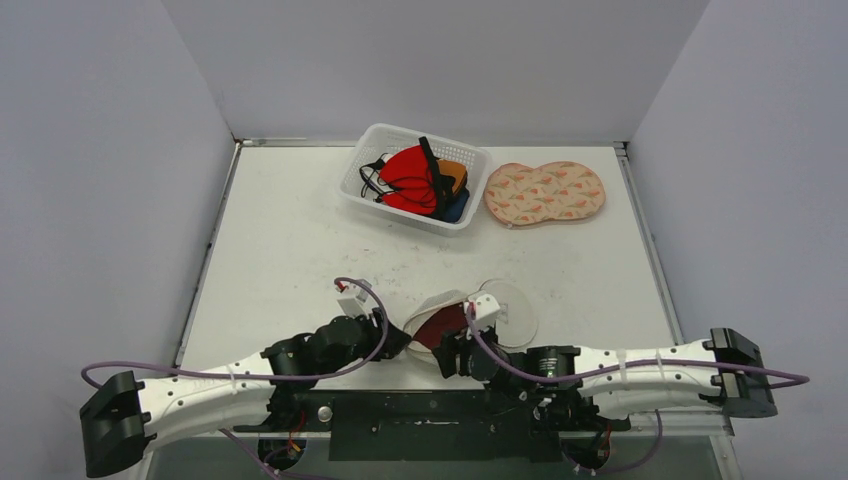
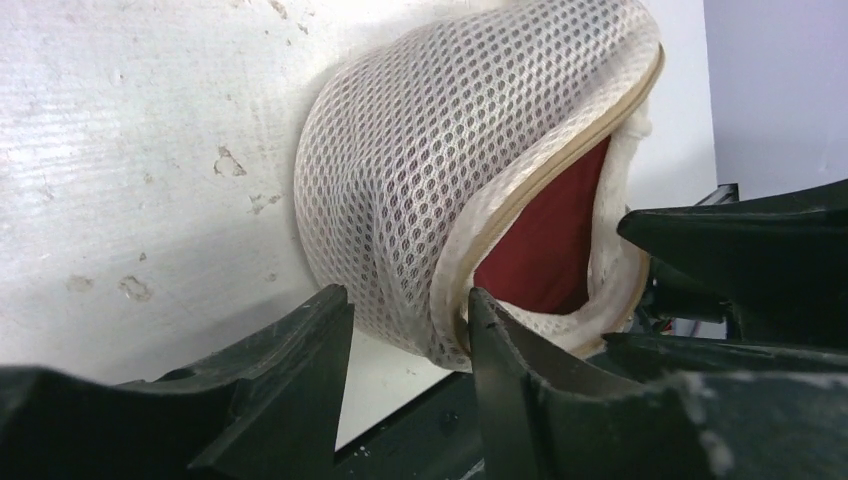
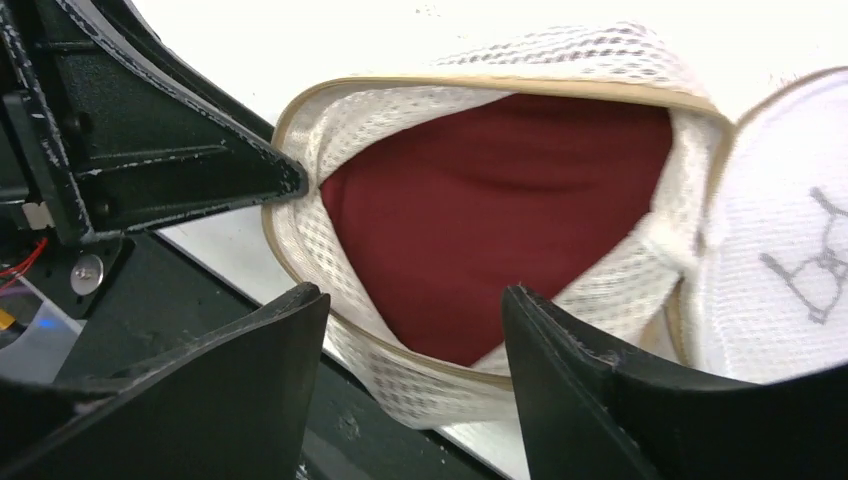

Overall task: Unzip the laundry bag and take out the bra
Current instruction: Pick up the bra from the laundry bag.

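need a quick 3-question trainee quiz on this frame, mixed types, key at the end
1. True or false: the laundry bag is zipped shut.
2. The bra inside it is: A dark red, B blue, C white.
3. In the top view, what lies on the table just right of the basket?

Key
1. False: the zip is undone and the bag gapes open.
2. A.
3. The peach patterned fabric piece.
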